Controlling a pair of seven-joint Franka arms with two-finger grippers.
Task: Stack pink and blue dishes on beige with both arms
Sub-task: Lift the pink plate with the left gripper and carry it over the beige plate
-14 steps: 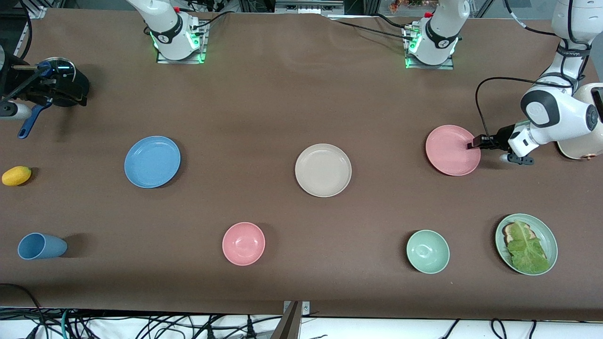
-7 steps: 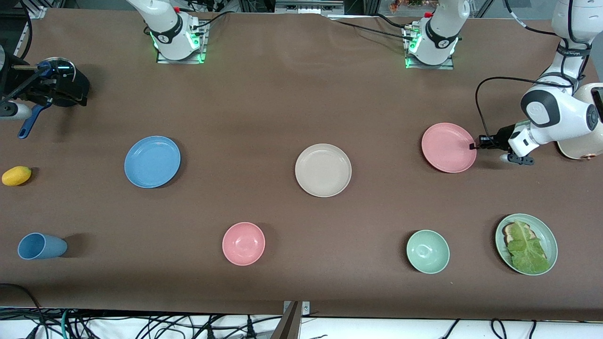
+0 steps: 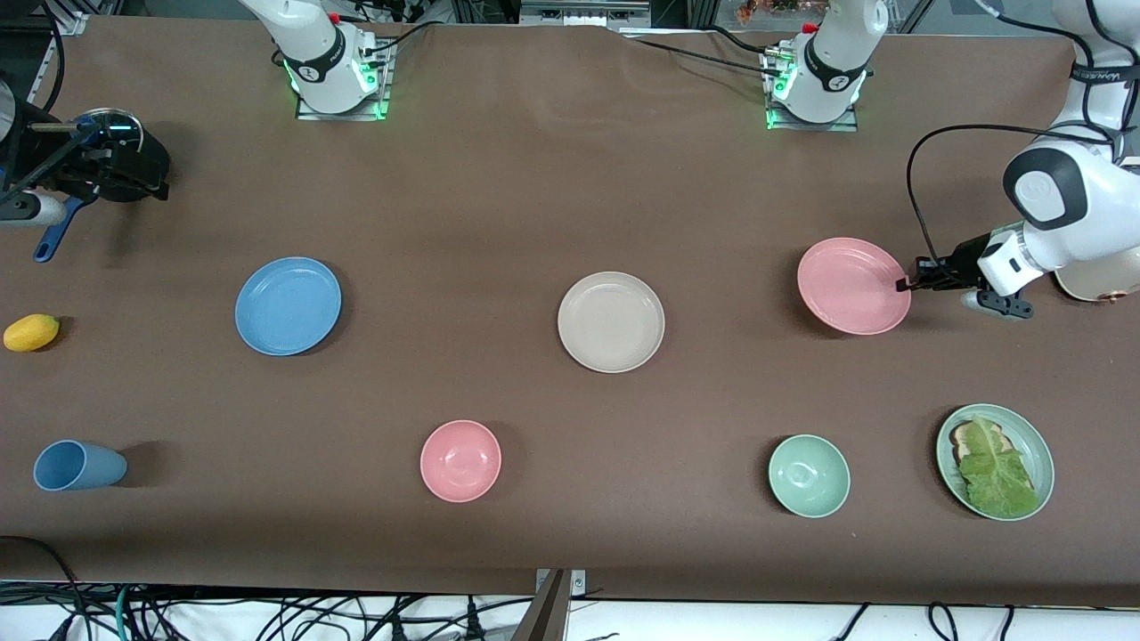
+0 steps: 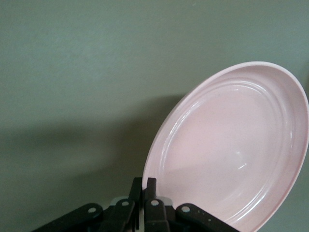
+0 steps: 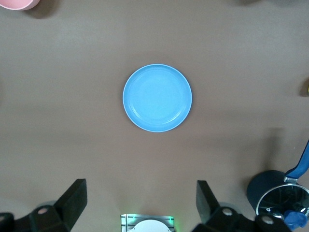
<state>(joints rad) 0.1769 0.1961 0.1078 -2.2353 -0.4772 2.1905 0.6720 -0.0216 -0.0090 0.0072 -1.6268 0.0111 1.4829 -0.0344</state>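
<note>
Clutter rings the three task plates on the brown cloth-covered table: a glossy pink bowl at about seven o'clock from the beige plate, a pale green bowl at about five o'clock from it, and a green plate holding toast and a lettuce leaf toward the left arm's end. At the right arm's end lie a yellow lemon-shaped fruit, a blue cup tipped on its side, and a dark pot with a glass lid and blue handle. A cream-white appliance sits partly hidden by the left arm. The beige plate sits at the table's middle, matte, round and shallow, with nothing lying between it and either coloured plate. The blue plate rests flat at its nine o'clock, with the right tool spread wide high above it. The pink plate, smooth with a faint sheen and a raised rim, sits at the beige plate's three o'clock, tilted up off the cloth, its rim pinched by the left tool.
</note>
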